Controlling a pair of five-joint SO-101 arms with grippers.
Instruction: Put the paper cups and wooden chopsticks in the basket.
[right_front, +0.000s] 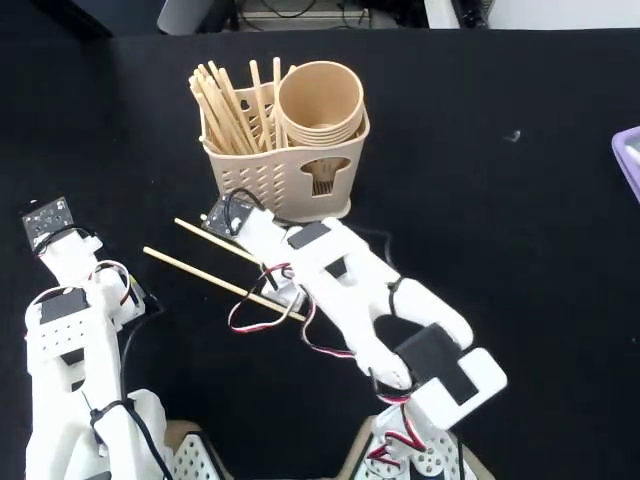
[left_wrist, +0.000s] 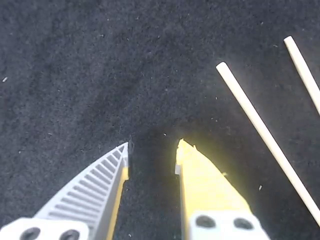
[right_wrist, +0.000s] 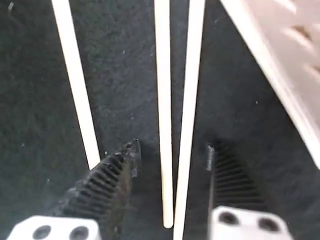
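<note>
Since the chopstick pair (right_wrist: 163, 100) lies on the table between your right gripper (right_wrist: 172, 147)'s open, empty jaws, sticks parallel to the fingers, beside the basket (right_wrist: 270, 65), right's nearer; left gripper (left_wrist: 152, 150) open, empty.

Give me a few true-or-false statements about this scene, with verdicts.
1. The cups sit stacked inside the basket. True.
2. The right claw is shut on a chopstick. False: it is open, with two chopsticks lying between its fingers.
3. Every chopstick is in the basket. False: several lie on the table.
4. The left claw is open and holds nothing. True.
</note>
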